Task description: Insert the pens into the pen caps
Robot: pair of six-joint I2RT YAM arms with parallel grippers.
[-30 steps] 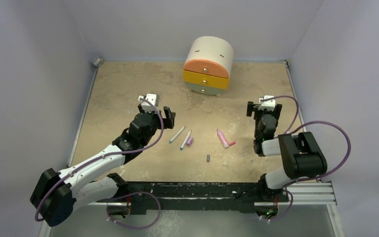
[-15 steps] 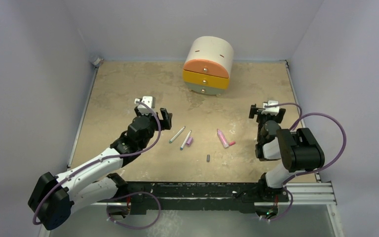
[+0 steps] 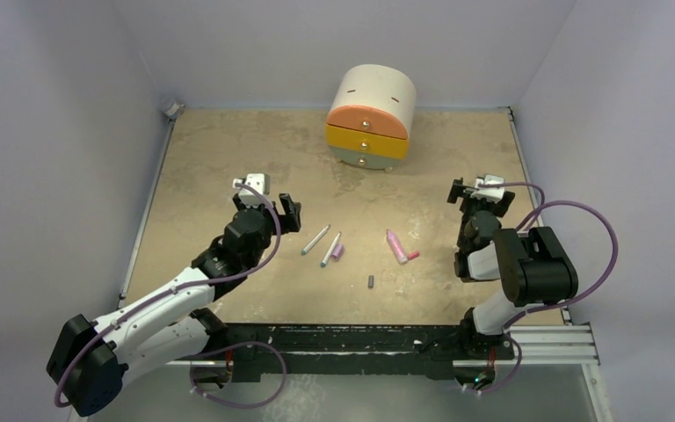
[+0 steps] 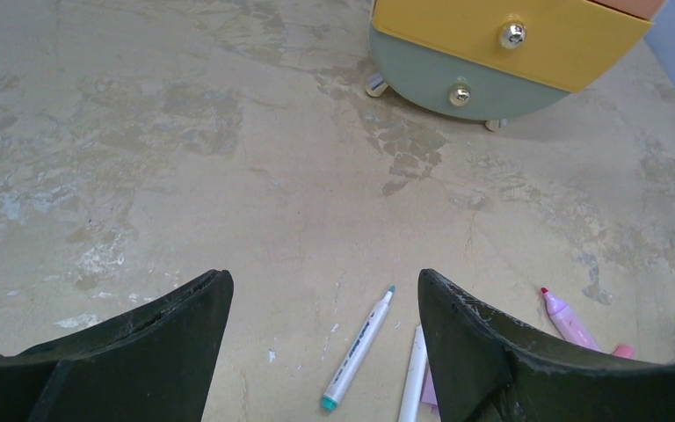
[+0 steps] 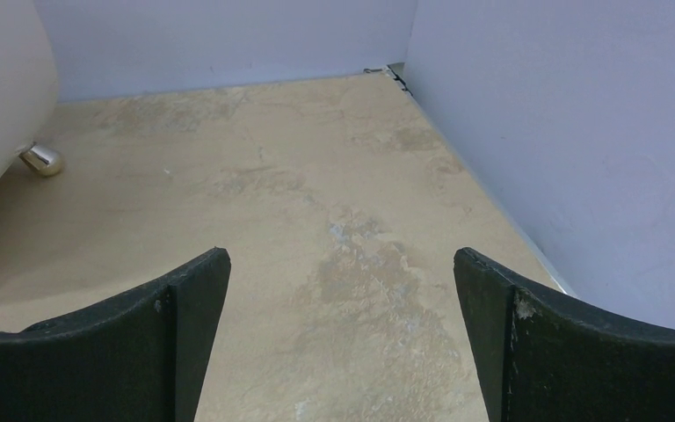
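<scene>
The left tool (image 4: 323, 281) hangs front-left of the drawer chest (image 3: 371, 114), jaws apart, empty. On the counter (image 3: 228, 149) in front of the chest lie two white pens (image 3: 315, 239), a purple cap (image 3: 338, 251) against the second. A grey cap (image 3: 371, 282) lies farther out, then a pink pen (image 3: 396, 246) with a red cap (image 3: 413, 255) beside it. The right tool (image 5: 341, 264), front-right of the chest, stands wide apart, empty.

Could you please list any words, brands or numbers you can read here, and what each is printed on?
Nothing is legible in any view.
teal-tipped pen: dark print along its white barrel, too small and blurred to read.
drawer box: no lettering shows.
</scene>
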